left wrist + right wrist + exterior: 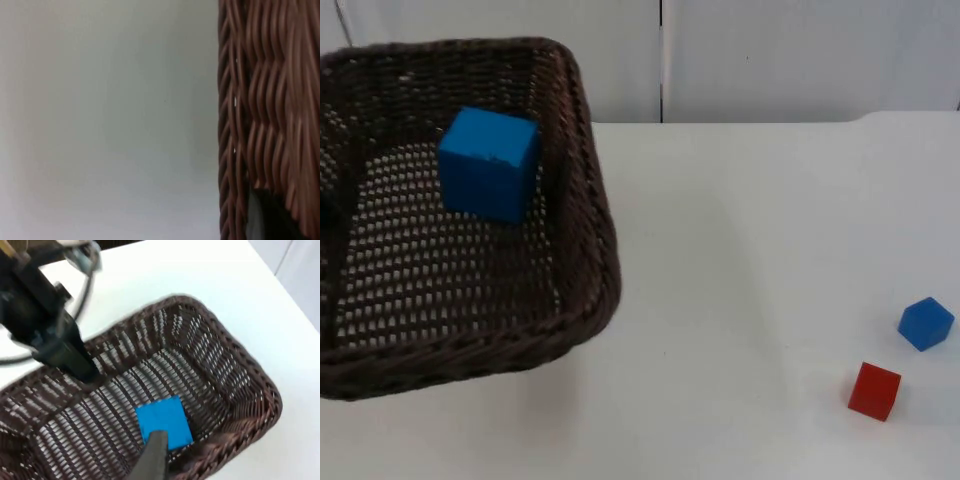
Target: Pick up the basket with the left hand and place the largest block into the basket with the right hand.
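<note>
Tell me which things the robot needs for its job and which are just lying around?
Needed:
basket, held at its rim by the left gripper
big blue block, lying inside the basket

Just lying around:
small blue block
small red block

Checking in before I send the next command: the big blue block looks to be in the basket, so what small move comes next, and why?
Probably just keep the right gripper up and away. The large blue cube already rests inside the dark brown wicker basket, held at its rim by the left gripper, while the right gripper is already clear of the cube.
</note>
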Motion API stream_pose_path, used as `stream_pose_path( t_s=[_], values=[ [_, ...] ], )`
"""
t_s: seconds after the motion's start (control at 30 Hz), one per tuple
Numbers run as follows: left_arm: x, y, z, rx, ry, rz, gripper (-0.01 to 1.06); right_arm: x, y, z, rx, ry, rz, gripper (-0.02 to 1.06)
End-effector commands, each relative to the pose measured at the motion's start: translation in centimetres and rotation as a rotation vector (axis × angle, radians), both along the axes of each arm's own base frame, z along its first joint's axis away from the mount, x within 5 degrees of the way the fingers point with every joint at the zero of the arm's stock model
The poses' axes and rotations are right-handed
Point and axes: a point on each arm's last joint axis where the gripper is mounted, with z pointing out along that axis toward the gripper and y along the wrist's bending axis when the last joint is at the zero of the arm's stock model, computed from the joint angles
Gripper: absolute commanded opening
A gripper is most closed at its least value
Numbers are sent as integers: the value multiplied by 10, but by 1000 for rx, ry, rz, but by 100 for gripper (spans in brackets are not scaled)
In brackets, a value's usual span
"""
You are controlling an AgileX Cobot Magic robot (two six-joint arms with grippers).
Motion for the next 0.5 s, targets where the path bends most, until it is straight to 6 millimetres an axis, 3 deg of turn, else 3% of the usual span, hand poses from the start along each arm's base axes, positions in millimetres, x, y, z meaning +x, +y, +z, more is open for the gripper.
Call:
stream_pose_path(
  t_s=[0.0,0.27,0.47],
  values=[
    [11,-11,-7,-29,-18,13,0,-4,-7,9,-1,-9,-19,82],
    [50,-44,-44,0,40,-78,0,-13,-16,17,-17,1,-28,82],
    [79,-51,-67,-15,68,-94,0,-15,-22,22,-29,-18,-59,82]
  ],
)
